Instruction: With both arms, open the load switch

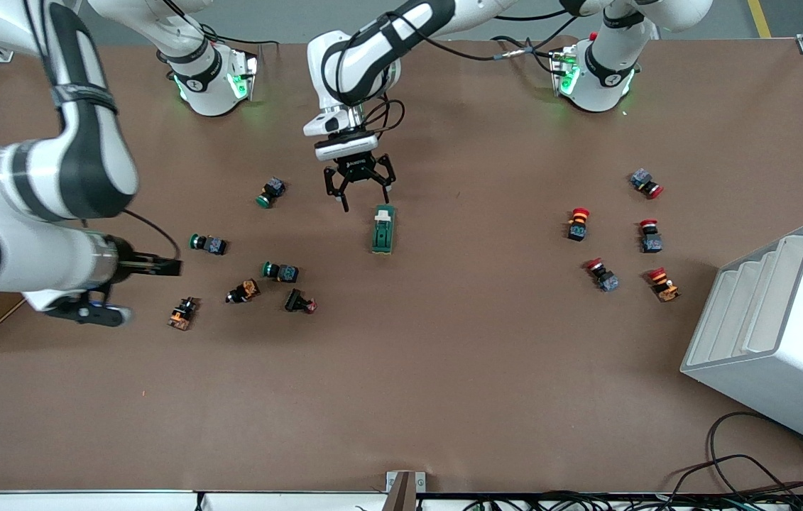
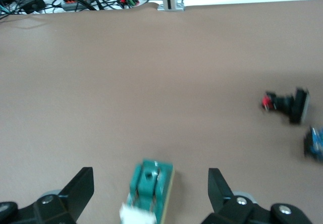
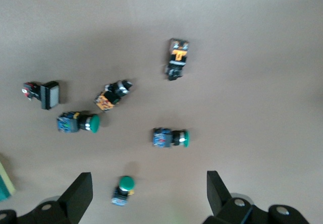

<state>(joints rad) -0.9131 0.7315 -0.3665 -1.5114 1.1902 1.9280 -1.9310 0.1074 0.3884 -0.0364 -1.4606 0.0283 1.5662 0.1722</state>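
The load switch (image 1: pixel 383 229), a dark green block with a white tab at its end toward the robots, lies mid-table. My left gripper (image 1: pixel 362 195) hangs open just above that tab end. In the left wrist view the load switch (image 2: pixel 151 188) lies between the spread fingers (image 2: pixel 81 186) of the left gripper (image 2: pixel 150 176), untouched. My right gripper (image 1: pixel 160 267) is raised high over the push-buttons at the right arm's end of the table. In its wrist view the right gripper (image 3: pixel 149 183) is open and holds nothing, with a green push-button (image 3: pixel 122 189) well below it.
Green and orange push-buttons (image 1: pixel 280 271) are scattered toward the right arm's end of the table. Red push-buttons (image 1: pixel 577 223) lie toward the left arm's end. A white stepped box (image 1: pixel 777 333) stands nearer the front camera there. Cables (image 1: pixel 763 475) trail along the front edge.
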